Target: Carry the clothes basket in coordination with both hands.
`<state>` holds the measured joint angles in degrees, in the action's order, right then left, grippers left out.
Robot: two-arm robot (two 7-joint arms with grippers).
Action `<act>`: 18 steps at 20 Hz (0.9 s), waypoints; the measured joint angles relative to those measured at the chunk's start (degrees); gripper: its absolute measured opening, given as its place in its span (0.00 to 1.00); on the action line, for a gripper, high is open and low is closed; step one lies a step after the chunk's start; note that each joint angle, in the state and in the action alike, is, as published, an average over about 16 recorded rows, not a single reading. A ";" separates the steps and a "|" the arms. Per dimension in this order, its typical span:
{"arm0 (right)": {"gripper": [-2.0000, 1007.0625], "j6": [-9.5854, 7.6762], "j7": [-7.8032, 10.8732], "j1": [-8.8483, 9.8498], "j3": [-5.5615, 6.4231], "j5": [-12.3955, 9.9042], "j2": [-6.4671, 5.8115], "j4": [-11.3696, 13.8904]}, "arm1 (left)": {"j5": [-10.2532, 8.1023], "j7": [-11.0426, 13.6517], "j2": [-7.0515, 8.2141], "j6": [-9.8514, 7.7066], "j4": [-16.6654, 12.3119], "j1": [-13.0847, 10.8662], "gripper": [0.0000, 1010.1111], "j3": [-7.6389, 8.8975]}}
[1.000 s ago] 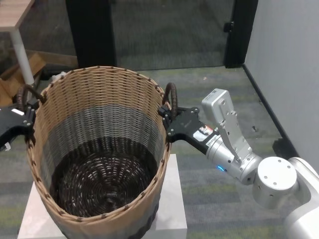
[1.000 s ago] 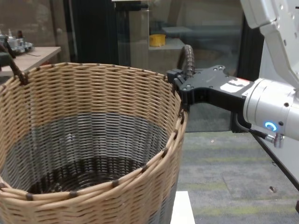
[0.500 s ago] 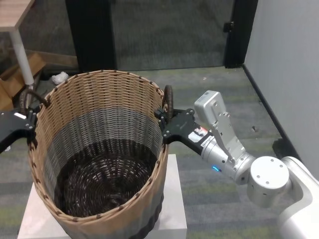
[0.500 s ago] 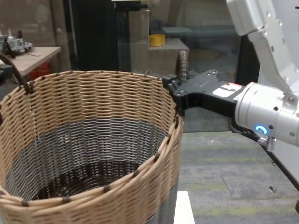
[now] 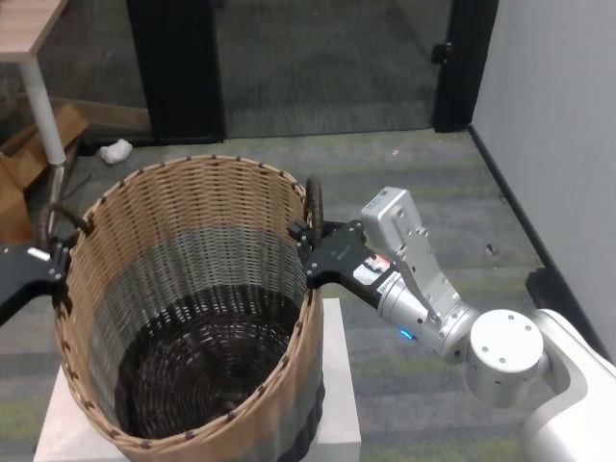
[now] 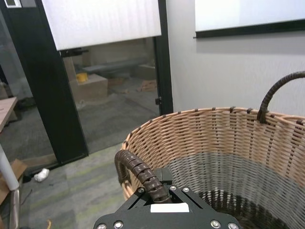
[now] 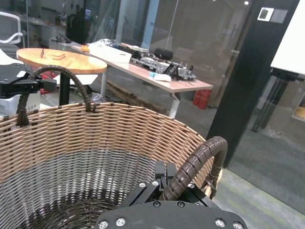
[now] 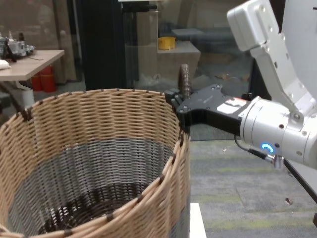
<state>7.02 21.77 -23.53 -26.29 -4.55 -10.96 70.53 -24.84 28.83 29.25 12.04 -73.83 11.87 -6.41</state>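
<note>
Basket (image 5: 192,308) sat on the white pedestal (image 5: 337,385) right in front of me, roughly 6 o'clock in head view, open mouth up, nothing inside that I could see. My right gripper (image 5: 310,252) was clamped on the right loop handle (image 5: 314,200) at the rim's 3 o'clock; wrist cam showed the wrapped handle (image 7: 195,162) pinched between the fingers. My left gripper (image 5: 48,269) was clamped on the left handle (image 5: 56,219) at 9 o'clock; handle (image 6: 140,171) ran straight into the jaws.

Why opposite handles: load splits evenly, rim stays level, no twist on the wicker. Both grips sat low on the loops, close to the rim, so the basket couldn't swing.

My read: lowering the basket at the end of the carry. Base looked close to or touching the pedestal; couldn't tell contact. Risk was uneven arm motion tilting it.
</note>
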 joint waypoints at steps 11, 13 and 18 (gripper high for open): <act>0.03 1.69 0.18 -1.67 -0.83 0.93 2.26 -4.48 | 2.57 0.02 0.01 2.70 2.60 -0.24 0.00 0.96; 0.03 2.20 0.25 -2.22 -0.94 0.99 2.83 -5.77 | 3.16 0.31 -0.06 3.46 3.33 0.16 0.00 0.97; 0.03 3.48 0.45 -3.56 -1.05 0.99 4.17 -9.03 | 4.43 1.75 -0.44 5.56 6.04 1.76 0.00 0.40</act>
<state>10.51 22.22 -27.09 -27.35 -3.56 -6.79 61.51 -20.41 30.58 28.81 17.60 -67.79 13.62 -6.01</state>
